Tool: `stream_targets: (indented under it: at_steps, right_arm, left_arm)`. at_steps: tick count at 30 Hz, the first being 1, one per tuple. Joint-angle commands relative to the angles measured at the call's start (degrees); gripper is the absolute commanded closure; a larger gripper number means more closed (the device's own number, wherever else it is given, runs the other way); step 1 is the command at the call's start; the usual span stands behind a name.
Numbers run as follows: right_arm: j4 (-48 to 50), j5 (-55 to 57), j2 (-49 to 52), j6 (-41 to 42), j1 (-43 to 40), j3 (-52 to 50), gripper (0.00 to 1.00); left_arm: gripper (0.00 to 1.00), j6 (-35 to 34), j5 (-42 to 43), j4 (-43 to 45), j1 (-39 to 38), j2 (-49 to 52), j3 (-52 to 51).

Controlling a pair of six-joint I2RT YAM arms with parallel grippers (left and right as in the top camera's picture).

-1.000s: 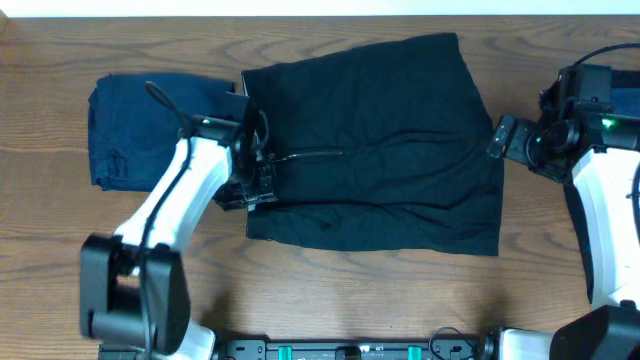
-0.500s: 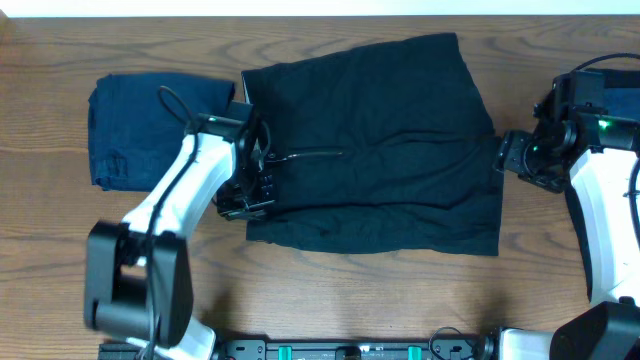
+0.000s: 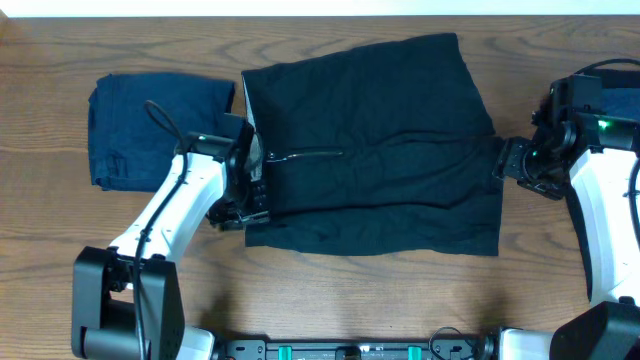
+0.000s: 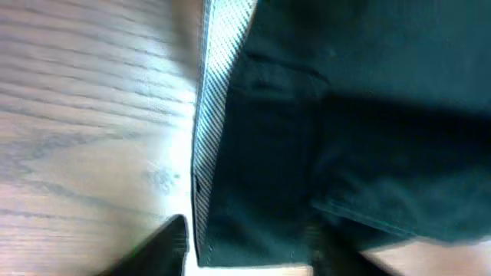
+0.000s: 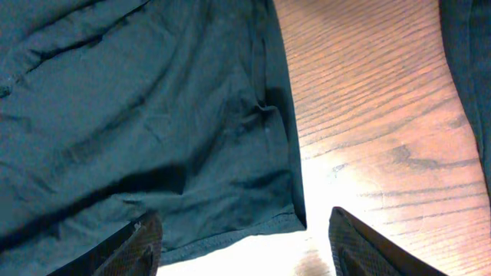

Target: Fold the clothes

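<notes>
Overhead, a black garment (image 3: 380, 140) lies spread flat across the middle of the wooden table (image 3: 320, 300). Its upper edge runs near the far side and its lower right corner reaches toward the right arm. Just beside its upper left corner sits a navy garment (image 3: 150, 125), folded into a compact block, with its right edge close to the black cloth. The left gripper (image 3: 250, 195) is low at the black garment's left edge, near the lower left corner, and its white arm slants up from the near side of the table. The right gripper (image 3: 505, 160) sits at the garment's right edge, about midway along that side. In the left wrist view a pale striped band (image 4: 219, 92) runs along the rim of the black cloth where it meets bare wood. The two dark fingers (image 4: 165, 245) stand apart, one over the wood and one over the fabric, with the rim between them and nothing pinched. In the right wrist view the jaws are likewise spread wide. One of them is over the black cloth and the other over bare table, and the garment's hemmed corner lies flat between them, ungripped. The fabric there shows soft creases, and a bright glare falls on the wood beside the hem.
</notes>
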Motion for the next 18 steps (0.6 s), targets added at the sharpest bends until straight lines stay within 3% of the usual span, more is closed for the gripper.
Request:
stream_targets:
  at_steps: [1,2,6,15,18]
  right_arm:
    - [0.0,0.6,0.3,0.2,-0.2,-0.4,0.32]
    - [0.0,0.6,0.3,0.2,-0.2,-0.4,0.31]
    - [0.1,0.6,0.3,0.2,-0.2,-0.4,0.30]
    - [0.1,0.6,0.3,0.2,-0.2,-0.4,0.28]
    - [0.2,0.6,0.3,0.2,-0.2,-0.4,0.28]
  left_arm:
    - [0.36,-1.6,-1.8,1.4,1.3,0.2,0.2]
    - [0.31,-1.6,-1.8,2.1,1.4,0.2,0.1]
    - [0.29,-1.6,-1.5,3.1,1.4,0.4,0.1]
    - [0.30,-1.6,4.6,9.1,1.4,4.2,-4.9]
    - [0.34,-1.5,8.9,9.3,1.4,6.3,-5.4]
